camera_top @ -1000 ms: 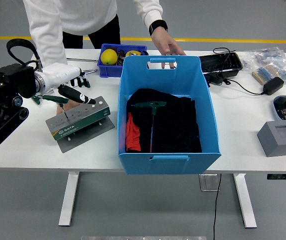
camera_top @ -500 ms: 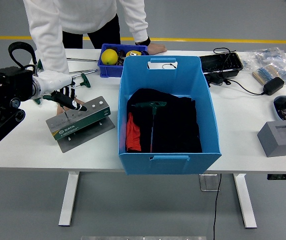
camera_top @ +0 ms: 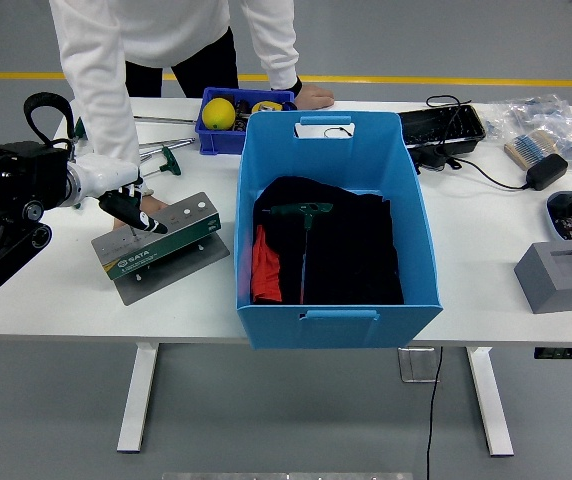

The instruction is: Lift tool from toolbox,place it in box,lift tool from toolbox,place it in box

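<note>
The grey-green tool stand (camera_top: 166, 248) lies tilted on the table at the left. My left hand (camera_top: 131, 208) reaches in from the left and sits on the stand's upper left corner, its black fingers curled down around a green T-handle tool whose handle is mostly hidden. A person's hand (camera_top: 152, 207) rests on the stand right beside my fingers. The big blue box (camera_top: 421, 230) stands at the table's middle; a green T-handle tool (camera_top: 301, 212) lies inside on black cloth next to a red item (camera_top: 264, 268). My right arm is out of view.
Another green T-handle tool (camera_top: 163, 155) lies on the table behind the stand. A small blue bin (camera_top: 228, 138) with a yellow ball is at the back. The person's other hand (camera_top: 313, 97) leans on the far edge. A black tray, cables and a grey block (camera_top: 561, 275) occupy the right.
My left hand has dropped lower onto the stand and curled its fingers in. The person's hand left the blue box's far rim and now rests on the table's far edge.
</note>
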You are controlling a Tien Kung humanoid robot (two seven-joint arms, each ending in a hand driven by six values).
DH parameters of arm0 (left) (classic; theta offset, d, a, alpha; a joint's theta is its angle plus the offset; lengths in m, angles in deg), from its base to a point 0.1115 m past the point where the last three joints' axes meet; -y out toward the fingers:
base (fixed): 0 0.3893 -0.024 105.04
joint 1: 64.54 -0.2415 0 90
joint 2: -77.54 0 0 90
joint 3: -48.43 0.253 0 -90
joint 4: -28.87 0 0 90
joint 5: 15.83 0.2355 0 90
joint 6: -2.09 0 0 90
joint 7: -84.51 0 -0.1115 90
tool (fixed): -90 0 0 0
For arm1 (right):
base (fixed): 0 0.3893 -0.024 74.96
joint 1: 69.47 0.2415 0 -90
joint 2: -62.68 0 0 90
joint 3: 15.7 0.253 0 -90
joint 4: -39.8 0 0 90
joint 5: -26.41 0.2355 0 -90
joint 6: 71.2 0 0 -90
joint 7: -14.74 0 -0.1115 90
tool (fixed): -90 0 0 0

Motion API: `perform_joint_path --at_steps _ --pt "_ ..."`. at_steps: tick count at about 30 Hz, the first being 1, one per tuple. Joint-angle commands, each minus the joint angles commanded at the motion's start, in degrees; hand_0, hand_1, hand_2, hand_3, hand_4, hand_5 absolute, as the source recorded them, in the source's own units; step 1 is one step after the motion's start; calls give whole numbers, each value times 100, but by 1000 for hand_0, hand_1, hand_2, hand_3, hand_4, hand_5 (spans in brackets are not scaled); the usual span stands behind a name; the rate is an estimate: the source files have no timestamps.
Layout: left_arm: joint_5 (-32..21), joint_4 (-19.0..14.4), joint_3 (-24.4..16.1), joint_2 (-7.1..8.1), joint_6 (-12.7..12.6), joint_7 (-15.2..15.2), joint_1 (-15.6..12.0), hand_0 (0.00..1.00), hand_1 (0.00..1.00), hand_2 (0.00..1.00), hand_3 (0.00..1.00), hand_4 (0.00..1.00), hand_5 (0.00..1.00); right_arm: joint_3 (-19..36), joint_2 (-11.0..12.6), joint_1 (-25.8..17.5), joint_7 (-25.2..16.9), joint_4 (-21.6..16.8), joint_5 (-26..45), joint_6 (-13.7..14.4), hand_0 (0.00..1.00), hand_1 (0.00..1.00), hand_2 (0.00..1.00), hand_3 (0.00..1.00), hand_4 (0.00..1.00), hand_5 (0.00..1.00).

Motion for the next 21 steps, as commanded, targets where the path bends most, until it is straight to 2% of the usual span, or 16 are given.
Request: perform_joint_path --at_steps 12,13,18,19,21 --pt "-26 24 103 -1 107 -73 36 606 564 479 481 998 847 10 -3 -1 9 -4 -23 9 630 606 675 548 760 663" --pt "-29 24 105 0 112 -76 37 601 521 428 439 998 855 11 -4 -2 10 -5 -23 10 630 605 675 548 759 664" --pt "-43 38 114 -7 133 -95 44 601 521 428 439 998 855 19 -4 -2 16 -5 -38 11 630 605 675 548 759 664" --pt "-45 45 114 -9 136 -97 45 585 460 391 403 998 860 19 -4 -2 16 -5 -38 11 630 606 675 548 760 664" --pt "-48 60 119 -11 138 -98 47 585 460 391 403 998 860 16 -3 -2 16 -5 -38 10 630 606 675 548 760 664"
